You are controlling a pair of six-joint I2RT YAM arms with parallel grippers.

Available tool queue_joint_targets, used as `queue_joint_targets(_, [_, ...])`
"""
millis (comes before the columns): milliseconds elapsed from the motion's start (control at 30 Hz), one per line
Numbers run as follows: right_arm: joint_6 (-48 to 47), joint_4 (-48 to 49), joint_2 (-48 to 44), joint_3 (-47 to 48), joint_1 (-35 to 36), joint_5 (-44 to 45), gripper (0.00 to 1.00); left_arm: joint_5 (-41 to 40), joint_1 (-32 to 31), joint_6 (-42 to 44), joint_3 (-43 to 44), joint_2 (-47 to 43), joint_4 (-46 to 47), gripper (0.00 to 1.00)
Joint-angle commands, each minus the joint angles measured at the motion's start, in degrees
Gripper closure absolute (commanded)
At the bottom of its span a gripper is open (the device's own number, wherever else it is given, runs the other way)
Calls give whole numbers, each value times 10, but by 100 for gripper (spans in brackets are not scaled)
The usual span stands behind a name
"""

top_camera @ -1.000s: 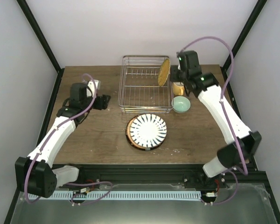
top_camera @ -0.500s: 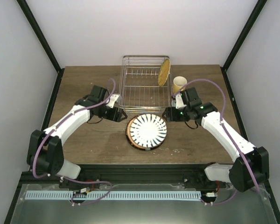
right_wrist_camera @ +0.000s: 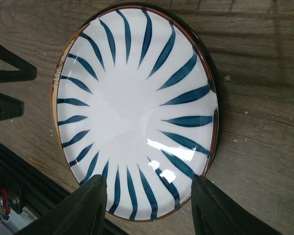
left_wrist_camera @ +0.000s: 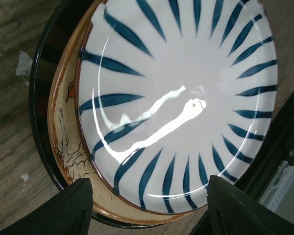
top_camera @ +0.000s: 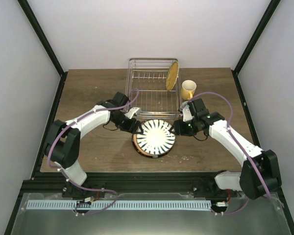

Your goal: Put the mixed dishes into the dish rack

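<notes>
A white plate with dark radial stripes (top_camera: 156, 135) lies on a dark-rimmed, beige-centred plate (top_camera: 137, 146) in front of the dish rack (top_camera: 137, 100). A woven yellow plate (top_camera: 172, 76) stands on edge in the rack's right side. A yellow mug (top_camera: 188, 89) stands right of the rack. My left gripper (top_camera: 136, 126) is open at the stack's left edge; its view shows the striped plate (left_wrist_camera: 181, 98) between its fingers (left_wrist_camera: 63, 210). My right gripper (top_camera: 176, 129) is open at the right edge, over the striped plate (right_wrist_camera: 137, 107). The mint bowl is hidden.
The rack is a silver wire basket at the back middle of the wooden table (top_camera: 88, 147). The dark-rimmed plate (left_wrist_camera: 63, 132) shows under the striped one in the left wrist view. The left gripper's fingers (right_wrist_camera: 10, 73) show at the left of the right wrist view.
Both arms have swung in toward the plate stack. The right gripper came down from beside the rack to the stack's right edge. The left gripper came across from the left to its left edge.
</notes>
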Motion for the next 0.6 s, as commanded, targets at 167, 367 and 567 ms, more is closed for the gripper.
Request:
queue_joint_targets(167, [-15,29,33,-25,-3,2,53,-38,-3,19,-5,19,-7,35])
queue_joint_targets(367, [-18,43,40,-40,-3,8,53,-30,-3,22,-6,37,4,35])
queue_joint_targets(567, [-13,57,42,-51,-2,13,55,-2,-5,21,0,56,18,37])
